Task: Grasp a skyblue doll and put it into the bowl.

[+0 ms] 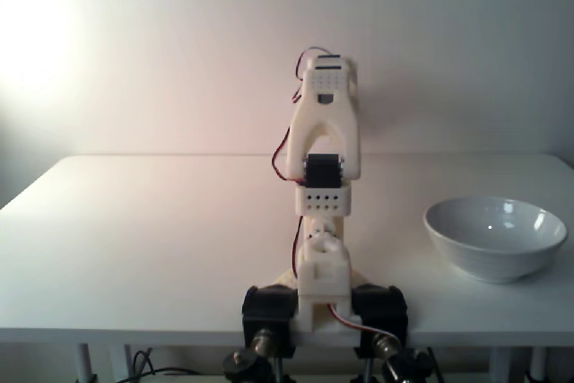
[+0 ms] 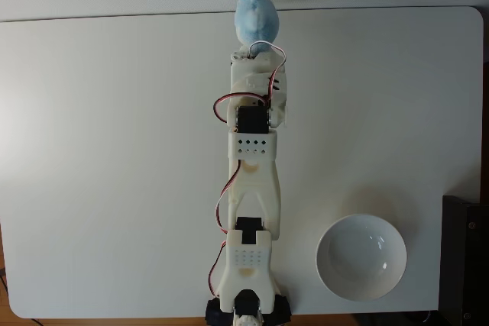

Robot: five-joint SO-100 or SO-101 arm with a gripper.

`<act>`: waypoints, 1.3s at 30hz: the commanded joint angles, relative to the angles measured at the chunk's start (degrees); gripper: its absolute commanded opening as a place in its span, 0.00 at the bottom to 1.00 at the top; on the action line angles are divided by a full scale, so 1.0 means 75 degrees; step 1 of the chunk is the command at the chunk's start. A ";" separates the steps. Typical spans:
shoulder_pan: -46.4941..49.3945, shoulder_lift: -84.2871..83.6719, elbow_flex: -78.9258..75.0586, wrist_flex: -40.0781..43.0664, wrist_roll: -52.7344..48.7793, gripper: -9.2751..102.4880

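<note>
In the top-down fixed view the white arm stretches straight out across the table toward its far edge. The skyblue doll, a pale blue lump, sits at the arm's tip and overlaps the table's far edge, so it looks lifted. The gripper appears shut on it, with the fingertips hidden under the doll. The glossy white bowl stands near the front right, beside the arm's base, and looks empty. Seen from behind the base in the other fixed view, the arm hides its gripper, and the bowl stands at the right.
The white table is bare to the left of the arm. A dark object stands just off its right edge. Black clamps hold the base at the front edge. A wall lies close behind the far edge.
</note>
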 commanded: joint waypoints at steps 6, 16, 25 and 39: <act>-0.0082 0.1969 -0.0141 0.3141 -0.0059 0.12; 0.0012 0.2332 -0.0164 0.3773 0.0035 0.18; -0.0059 0.2273 -0.0129 0.1406 -0.0059 0.54; 0.0000 -0.0375 -0.0152 -0.2813 -0.0059 0.67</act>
